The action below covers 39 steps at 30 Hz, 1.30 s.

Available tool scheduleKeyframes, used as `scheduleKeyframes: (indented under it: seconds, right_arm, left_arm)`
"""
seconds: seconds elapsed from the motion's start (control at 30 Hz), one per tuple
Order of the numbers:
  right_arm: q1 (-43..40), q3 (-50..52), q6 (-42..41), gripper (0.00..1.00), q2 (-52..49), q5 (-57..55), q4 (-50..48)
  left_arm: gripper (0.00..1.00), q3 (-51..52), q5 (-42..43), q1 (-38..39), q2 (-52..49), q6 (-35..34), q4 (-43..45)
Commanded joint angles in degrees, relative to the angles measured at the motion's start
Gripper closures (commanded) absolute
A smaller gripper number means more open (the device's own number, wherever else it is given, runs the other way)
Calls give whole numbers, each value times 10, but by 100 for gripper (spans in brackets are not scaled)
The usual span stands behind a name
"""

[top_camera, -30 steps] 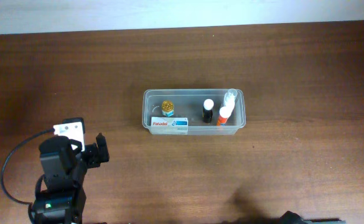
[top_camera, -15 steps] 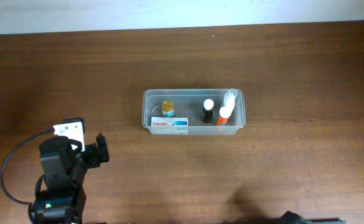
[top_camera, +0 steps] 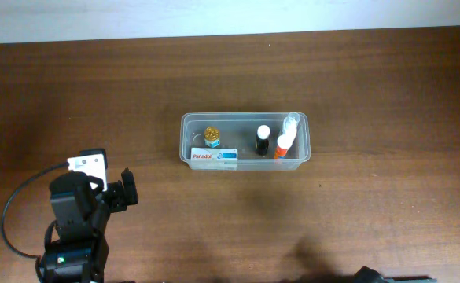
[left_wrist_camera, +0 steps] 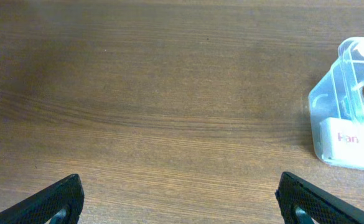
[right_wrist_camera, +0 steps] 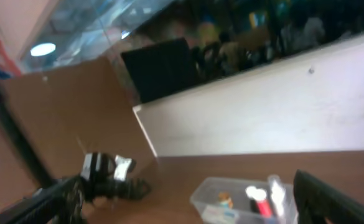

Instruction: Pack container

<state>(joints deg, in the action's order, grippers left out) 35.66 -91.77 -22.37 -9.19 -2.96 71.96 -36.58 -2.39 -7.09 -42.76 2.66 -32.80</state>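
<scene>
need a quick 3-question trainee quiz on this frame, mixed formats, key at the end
1. True or false: the box lies outside the container.
2. The left claw holds: A) a lid B) the box C) nothing.
3. Fill in: the jar in the container has a ___ cap.
Key: 1 false, the box is inside. 2 C, the claw is open and empty. 3 gold.
</scene>
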Motion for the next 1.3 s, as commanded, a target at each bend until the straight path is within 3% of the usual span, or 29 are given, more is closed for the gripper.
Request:
scheduleKeyframes:
  seconds: [0.0,0.13,0.33,0.77,1.0,1.13,1.27]
  right_arm:
    - [-1,127,-96,2,5,13,-85]
    - [-1,254,-171,2,5,13,-202]
    - [0,380,-177,2,5,8,-258]
    - [-1,425,-177,2,7,7,-294]
    - [-45,449,-174,2,11,0,-294]
    - [-88,508,-169,2,25,-5,-308]
    - [-113,606,-169,2,76,-5,-390]
  left_arm:
    - [0,1,-4,1,0,11,2]
    - [1,1,-4,1,0,11,2]
    - [1,1,-4,1,0,11,2]
    - [1,1,-4,1,0,11,2]
    - [1,1,-4,1,0,11,2]
    - [1,1,-4,1,0,11,2]
    - [0,1,-4,1,0,11,2]
